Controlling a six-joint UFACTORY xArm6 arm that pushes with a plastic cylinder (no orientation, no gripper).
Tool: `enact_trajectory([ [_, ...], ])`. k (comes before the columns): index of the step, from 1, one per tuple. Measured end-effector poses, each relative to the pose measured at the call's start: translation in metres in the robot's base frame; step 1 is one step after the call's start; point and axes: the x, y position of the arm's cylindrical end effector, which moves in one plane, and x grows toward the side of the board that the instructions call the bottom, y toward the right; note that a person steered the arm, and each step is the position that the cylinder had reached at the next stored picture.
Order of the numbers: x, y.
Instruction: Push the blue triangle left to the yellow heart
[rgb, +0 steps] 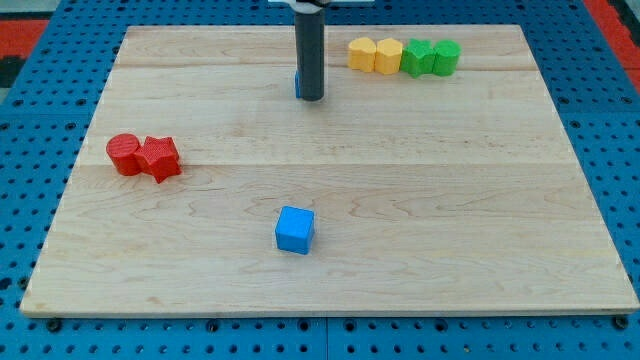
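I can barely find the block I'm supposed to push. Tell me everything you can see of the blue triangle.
Only a thin blue sliver of the blue triangle shows, peeking out at the view's left edge of the dark rod, near the board's top centre. The rod hides the rest, so its shape and pose cannot be made out. My tip stands right at it, seemingly touching. It rests on the wooden board, well apart to the view's left of the yellow heart, and no other block touches it.

My tip stands at the board's top, a row of blocks on its right, a cube below, a pair far left.
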Motion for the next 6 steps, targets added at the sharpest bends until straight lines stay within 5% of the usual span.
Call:
enact_trajectory([
  [1, -0.024, -0.001],
  [3, 0.047, -0.014],
  [5, -0.024, -0.055],
  [6, -0.024, -0.055],
])
